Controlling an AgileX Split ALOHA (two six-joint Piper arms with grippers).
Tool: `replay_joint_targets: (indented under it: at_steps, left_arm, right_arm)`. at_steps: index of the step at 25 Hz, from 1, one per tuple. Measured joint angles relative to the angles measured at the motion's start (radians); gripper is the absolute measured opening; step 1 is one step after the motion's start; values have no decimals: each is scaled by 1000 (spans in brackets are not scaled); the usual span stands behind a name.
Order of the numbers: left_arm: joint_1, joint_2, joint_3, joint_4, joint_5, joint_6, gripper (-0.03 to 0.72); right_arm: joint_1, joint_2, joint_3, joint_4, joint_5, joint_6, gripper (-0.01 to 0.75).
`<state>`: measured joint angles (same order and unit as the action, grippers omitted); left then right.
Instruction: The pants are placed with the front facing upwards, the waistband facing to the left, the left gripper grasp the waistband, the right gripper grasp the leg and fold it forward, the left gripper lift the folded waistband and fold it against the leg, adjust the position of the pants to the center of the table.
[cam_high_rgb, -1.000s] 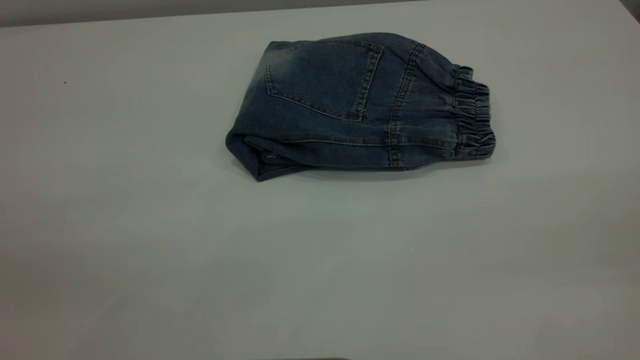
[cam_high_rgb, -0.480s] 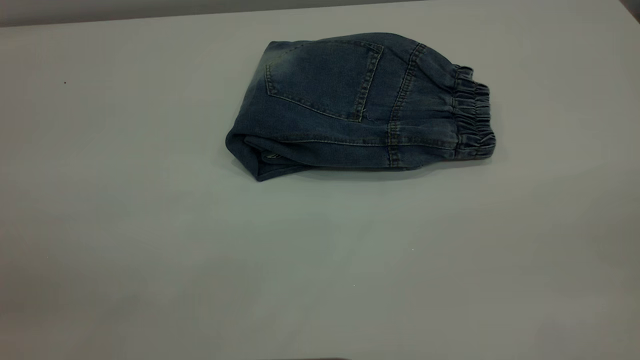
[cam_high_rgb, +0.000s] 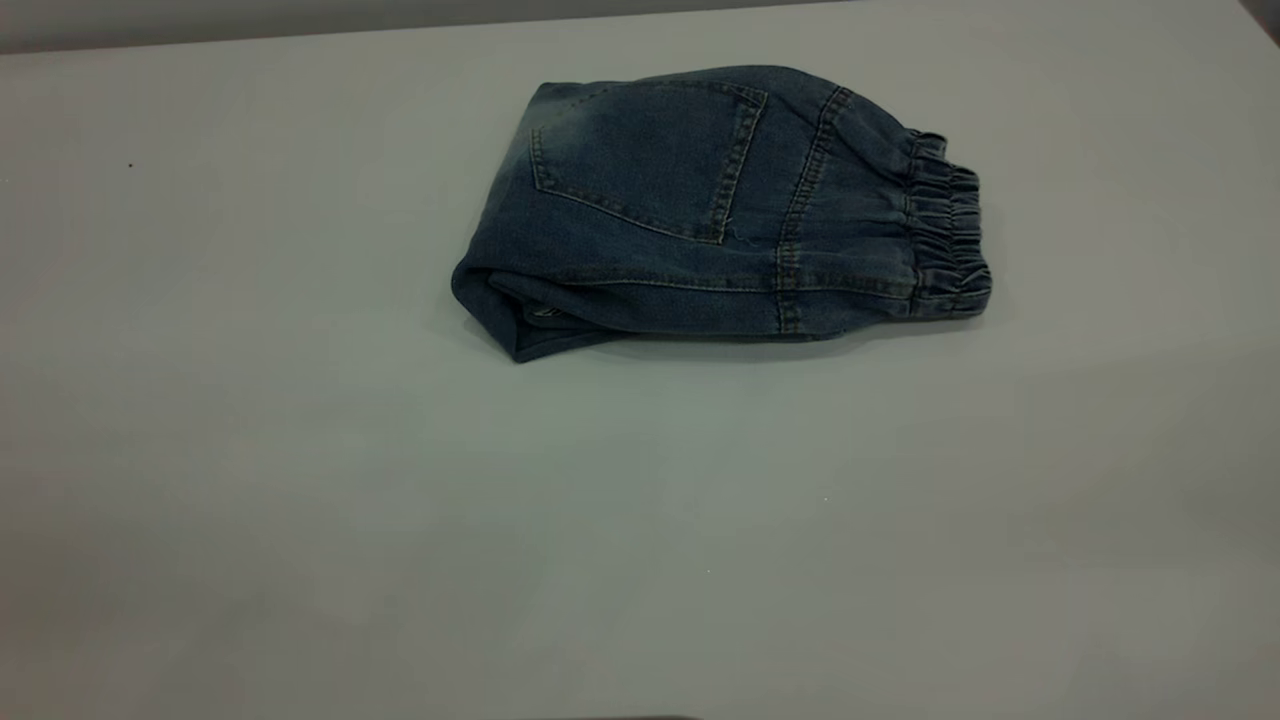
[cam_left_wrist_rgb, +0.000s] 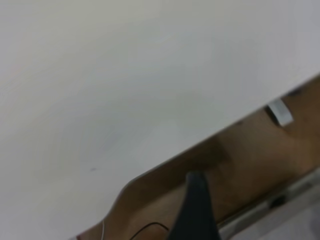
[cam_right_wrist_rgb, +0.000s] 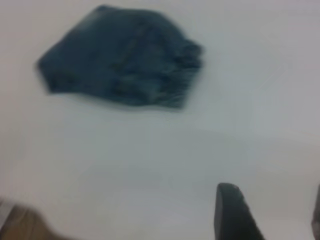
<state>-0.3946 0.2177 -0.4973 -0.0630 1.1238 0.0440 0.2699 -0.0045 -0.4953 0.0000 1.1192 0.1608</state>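
Left gripper (cam_left_wrist_rgb: 197, 210) hovering over worktop (cam_high_rgb: 300, 500) edge, far from pants (cam_high_rgb: 700, 210); jaws' state: cannot tell. Pants lying folded, pocket up, waistband (cam_high_rgb: 945, 235) stacked toward right side, likely folds done. Right gripper (cam_right_wrist_rgb: 272, 215) hanging back, pants well ahead of its spread jaws, holding nothing.

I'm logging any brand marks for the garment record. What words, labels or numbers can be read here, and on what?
None can be read. The pants show only tan stitching and a patch pocket; a pale scrap at the folded hem is too small to tell. The table bears no text.
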Motion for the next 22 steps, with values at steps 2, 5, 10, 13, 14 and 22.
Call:
replay_joint_targets:
  at_steps: [2,5,10,13,14,22]
  left_arm:
    - [87,0,0,0,0,0,554]
    - [246,-7,0,0,0,0,554]
    - [401,-82,0,0,2,1,554]
    - [416,-154,0,0,7,1,554]
    - [416,-172,0,0,9,1,554]
    - [413,-236,0,0,14,1,554]
  right_arm:
    - [-91,-3,0,0,1,0,277]
    - [-178,-6,0,0,2,0,277]
    - [-200,-6,0,0,3,0,277]
    - [-199,-6,0,0,3,0,277]
    - [-199,-6,0,0,3,0,277]
    - [-199,-6,0,0,3,0,277]
